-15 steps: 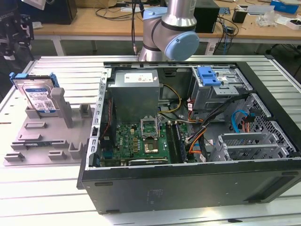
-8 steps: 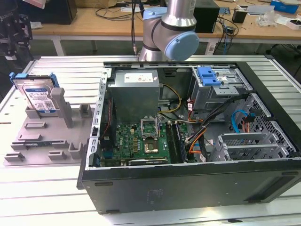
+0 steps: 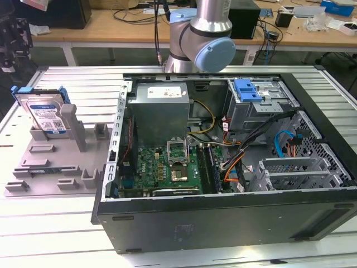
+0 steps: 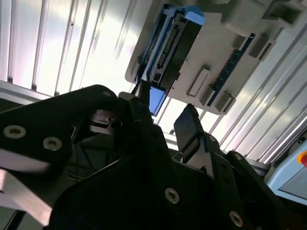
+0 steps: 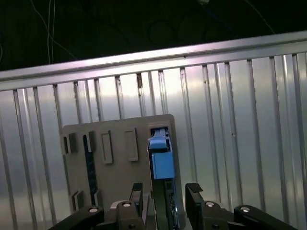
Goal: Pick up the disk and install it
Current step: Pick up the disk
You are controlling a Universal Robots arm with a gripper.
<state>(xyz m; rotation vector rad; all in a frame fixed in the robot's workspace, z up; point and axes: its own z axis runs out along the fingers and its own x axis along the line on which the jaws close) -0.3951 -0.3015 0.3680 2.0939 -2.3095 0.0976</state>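
One silver disk [image 3: 47, 114], white-and-blue label, blue bracket, upright in grey holder [image 3: 67, 162]; claw [image 5: 165, 194] spread apart, empty.

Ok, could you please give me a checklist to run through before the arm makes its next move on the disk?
1. Disk standing upright in the grey holder: ok.
2. Tool open: ok.
3. Disk's blue edge lined up between the tool's fingers, first wrist view: ok.
4. Tool gripping the disk: not ok, apart from it in the second wrist view.
5. Drive cage under the blue tray free to take the disk: cannot tell.
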